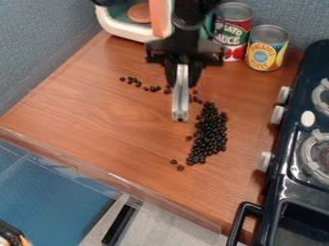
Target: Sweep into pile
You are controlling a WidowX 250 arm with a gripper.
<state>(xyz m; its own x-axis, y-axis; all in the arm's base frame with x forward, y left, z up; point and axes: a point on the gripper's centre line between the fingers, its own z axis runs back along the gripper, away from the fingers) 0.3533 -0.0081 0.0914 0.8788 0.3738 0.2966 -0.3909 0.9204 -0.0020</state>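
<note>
The gripper (183, 77) is clamped on a silvery tool (181, 98), its end pointing down at the counter (116, 125) – presumably to push dark beans (210, 132). Most lie heaped to its right; far-left strays – still loose – probably need sweeping rightward.

Two cans (263, 55), one stove (281, 178), dozens of beans (209, 134).

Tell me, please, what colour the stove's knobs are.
The knobs are white, shown best in the camera view.
</note>
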